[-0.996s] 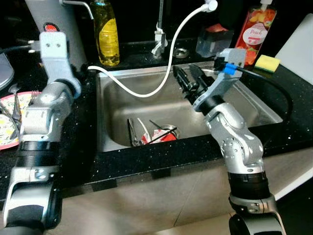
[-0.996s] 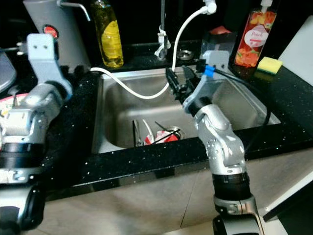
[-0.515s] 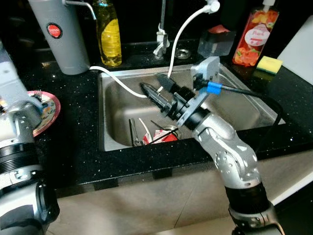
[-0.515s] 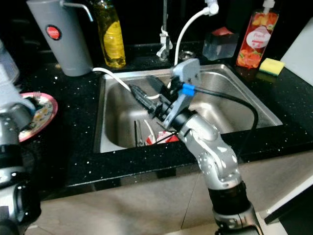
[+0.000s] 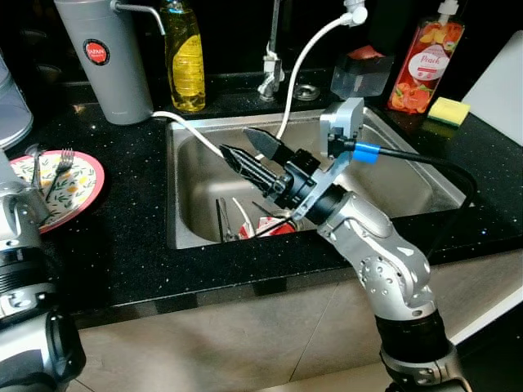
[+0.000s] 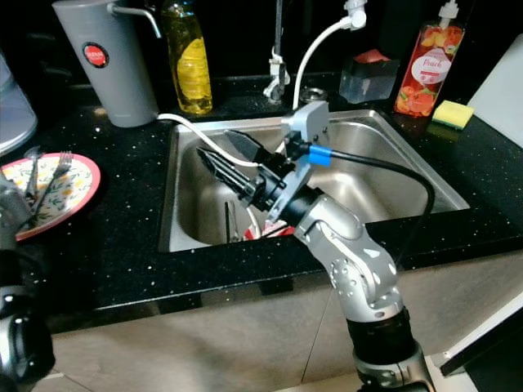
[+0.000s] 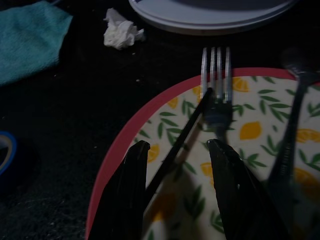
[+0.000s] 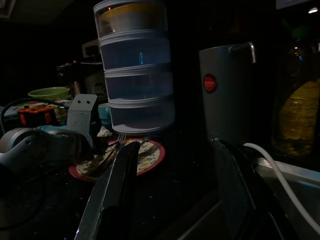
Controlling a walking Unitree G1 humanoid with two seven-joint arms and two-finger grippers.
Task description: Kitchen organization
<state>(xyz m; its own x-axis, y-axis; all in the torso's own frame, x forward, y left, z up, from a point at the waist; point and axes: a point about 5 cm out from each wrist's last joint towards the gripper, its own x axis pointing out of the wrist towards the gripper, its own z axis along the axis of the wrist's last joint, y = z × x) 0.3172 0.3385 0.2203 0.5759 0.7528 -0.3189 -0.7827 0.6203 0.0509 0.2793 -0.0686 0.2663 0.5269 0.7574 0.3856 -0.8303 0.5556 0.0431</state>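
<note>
A red-rimmed lemon-pattern plate (image 5: 72,186) lies on the black counter left of the sink. On it rest a fork (image 7: 216,75), a dark spoon (image 7: 295,105) and a thin black stick (image 7: 180,137). My left gripper (image 7: 175,146) hovers open just above the plate's near rim, with the stick running between its fingers, untouched. My right gripper (image 5: 236,143) is open and empty, held over the left part of the steel sink (image 5: 174,238) and pointing left toward the plate. Several utensils and a red item (image 5: 261,222) lie at the sink's bottom.
A white hose (image 5: 301,61) loops from the tap into the sink behind my right gripper. A grey jug (image 5: 106,61) and yellow soap bottle (image 5: 184,53) stand at the back left; a peach bottle (image 5: 417,57) and sponge (image 5: 447,106) at the back right. Stacked containers (image 8: 135,75) stand beyond the plate.
My left arm has dropped from in front of the grey jug down to the plate. My right gripper has swung from pointing backward to pointing left over the sink.
</note>
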